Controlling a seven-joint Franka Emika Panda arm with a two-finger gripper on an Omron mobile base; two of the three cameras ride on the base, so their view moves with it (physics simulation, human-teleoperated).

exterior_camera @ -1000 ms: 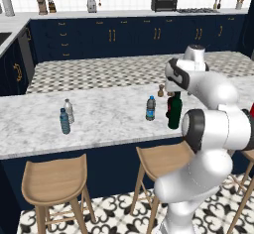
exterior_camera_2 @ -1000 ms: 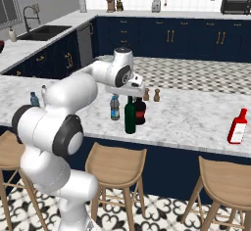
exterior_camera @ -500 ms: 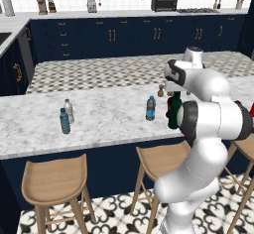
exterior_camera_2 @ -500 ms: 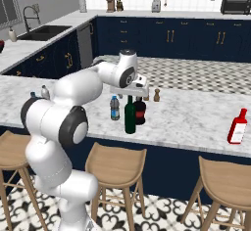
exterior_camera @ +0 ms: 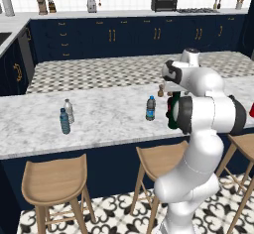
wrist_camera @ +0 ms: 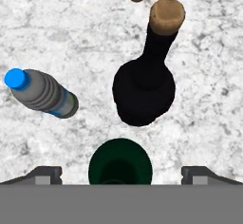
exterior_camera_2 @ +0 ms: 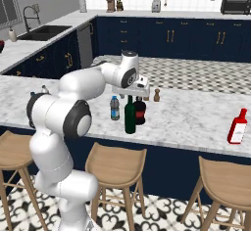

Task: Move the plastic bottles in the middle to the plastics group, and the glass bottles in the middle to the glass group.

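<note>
Step in hand: lining up on the green bottle (wrist_camera: 120, 163). Claw (wrist_camera: 120, 173) spread wide, empty, hanging straight above it. Green bottle stands near the counter's (exterior_camera_2: 196, 122) front edge, black bottle (wrist_camera: 144, 92) just behind. Next: descend squarely, clench on neck.

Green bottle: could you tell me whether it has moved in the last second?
No. The green bottle stands where it did, beside the black bottle.

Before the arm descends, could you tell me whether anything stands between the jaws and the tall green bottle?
Nothing visible does. The open gripper hangs above the green bottle, whose top sits between the jaws in the hand view. The blackish bottle stands close beside it, the blue-label plastic bottle further off.
</note>
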